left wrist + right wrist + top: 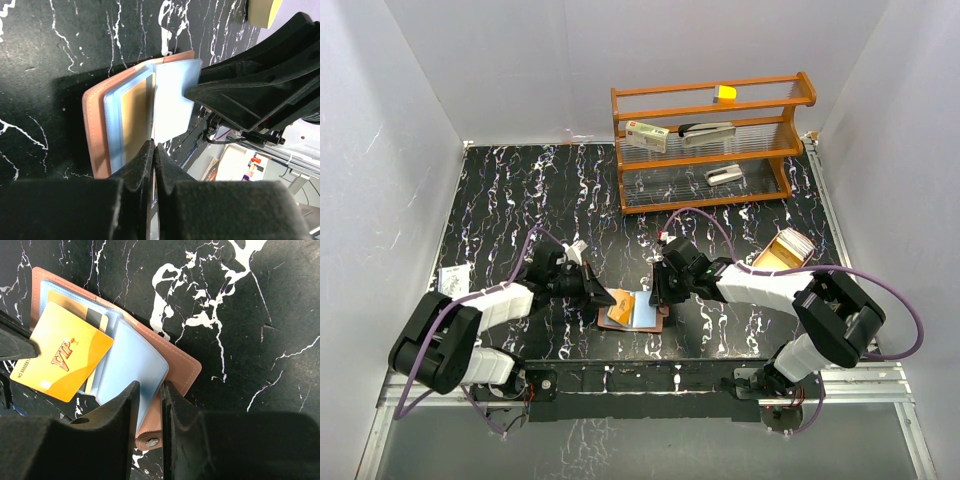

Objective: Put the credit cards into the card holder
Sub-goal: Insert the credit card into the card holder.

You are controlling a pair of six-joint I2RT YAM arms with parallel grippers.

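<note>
— Where's the card holder (180, 365)?
— Lying open on the black marbled bench (520, 200), lower middle of the overhead view, between the two arms.
— And the left claw (152, 152)?
— Pressed together on the edge of an orange VIP card (65, 355). That card lies slanted over the holder's sleeves, left of centre in the right wrist view.
— The right claw (150, 395)?
— Nearly closed, pinching a pale blue plastic sleeve (132, 370) at the holder's right edge. A second orange card (75, 307) with a dark stripe sits tucked in a sleeve under the VIP one.
</note>
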